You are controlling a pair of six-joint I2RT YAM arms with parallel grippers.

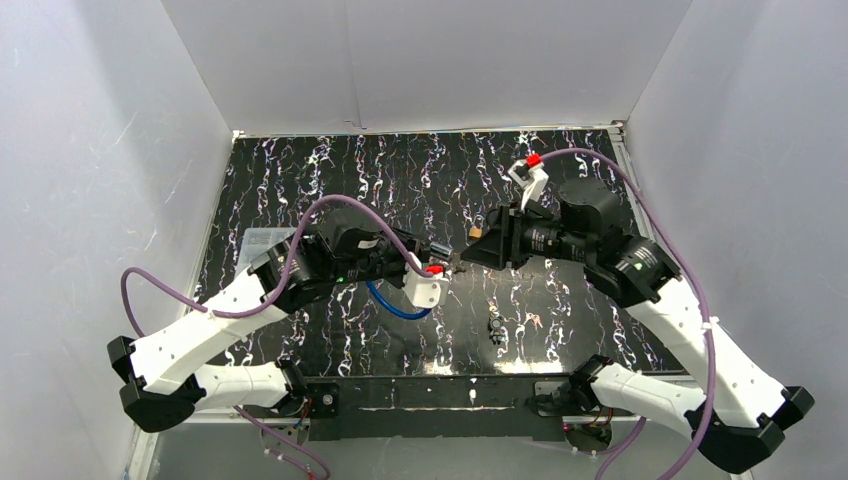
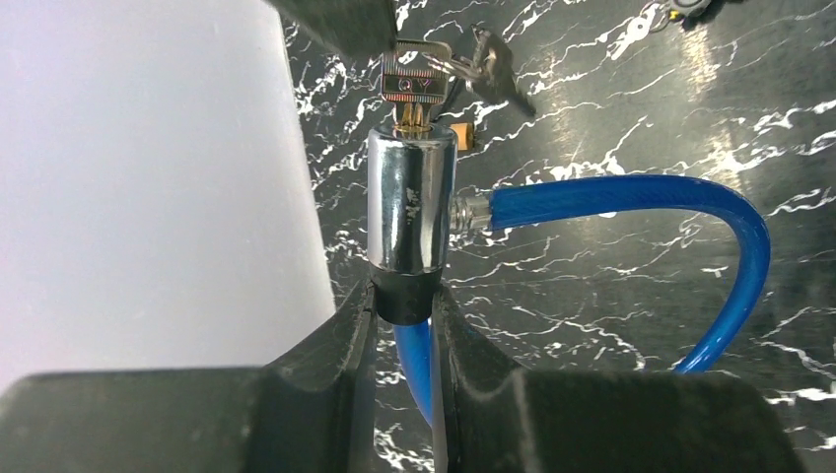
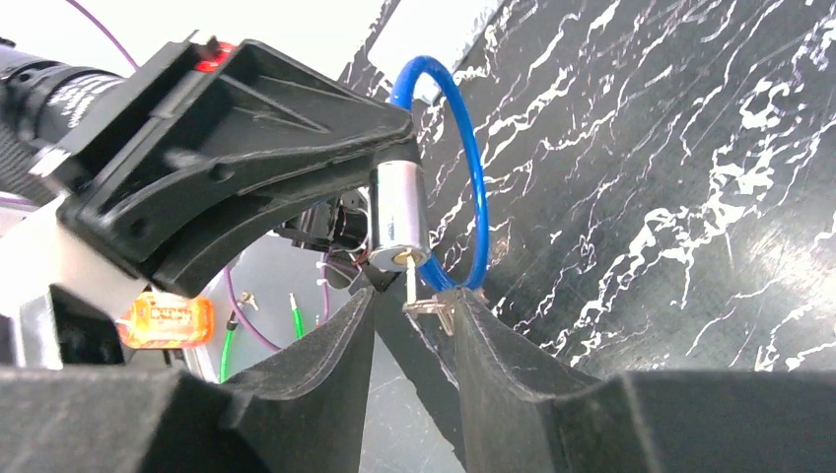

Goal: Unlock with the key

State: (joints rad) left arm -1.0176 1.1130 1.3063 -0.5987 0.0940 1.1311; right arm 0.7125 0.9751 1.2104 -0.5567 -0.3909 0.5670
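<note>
A chrome cable lock point(image 2: 411, 202) with a black end cap hangs above the table, and my left gripper point(image 2: 405, 296) is shut on that cap. Its blue cable point(image 2: 631, 192) loops out to the right and back between my fingers. A silver key point(image 2: 411, 87) sits in the lock's keyhole. In the right wrist view the key point(image 3: 421, 300) hangs from the lock point(image 3: 398, 212) between the fingers of my right gripper point(image 3: 414, 301). Those jaws stand apart, with the key's head against the right finger and a gap on the left. From above, both grippers point(image 1: 462, 258) meet at mid-table.
A small dark bunch of keys point(image 1: 495, 325) lies on the black marbled mat point(image 1: 560, 180) in front of the grippers. A small tan piece point(image 1: 476, 232) sits just behind them. A clear box point(image 1: 262, 240) lies at the mat's left edge. White walls close in three sides.
</note>
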